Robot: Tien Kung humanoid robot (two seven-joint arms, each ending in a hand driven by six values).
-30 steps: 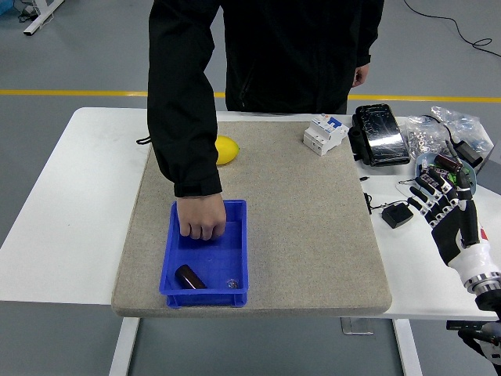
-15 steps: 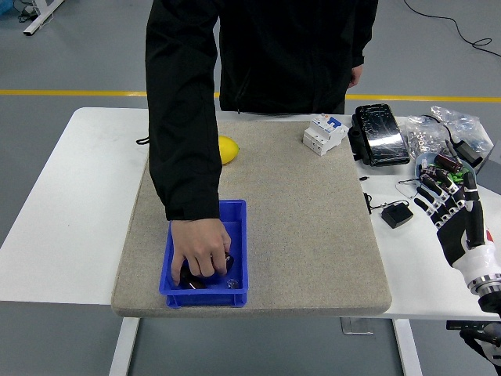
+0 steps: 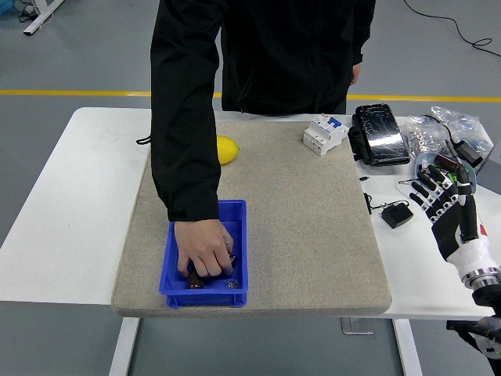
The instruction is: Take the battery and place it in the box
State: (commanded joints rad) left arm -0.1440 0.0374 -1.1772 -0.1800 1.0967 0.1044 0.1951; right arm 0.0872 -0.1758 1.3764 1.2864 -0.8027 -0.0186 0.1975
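A blue box sits at the front left of the grey mat. A person in a black sleeve reaches into it; the hand covers the dark battery, of which only a small part shows at the box's front. I cannot tell how firmly the hand holds it. My right hand hovers over the table's right side, fingers spread and empty, far from the box. My left arm is out of view.
A yellow lemon lies at the mat's back left. A white breaker block and a black device stand at the back right. A small black adapter, cables and bagged parts lie near my right hand.
The person's hand went down from the box's rear onto the battery at its front. My right hand shifted slightly and stays open.
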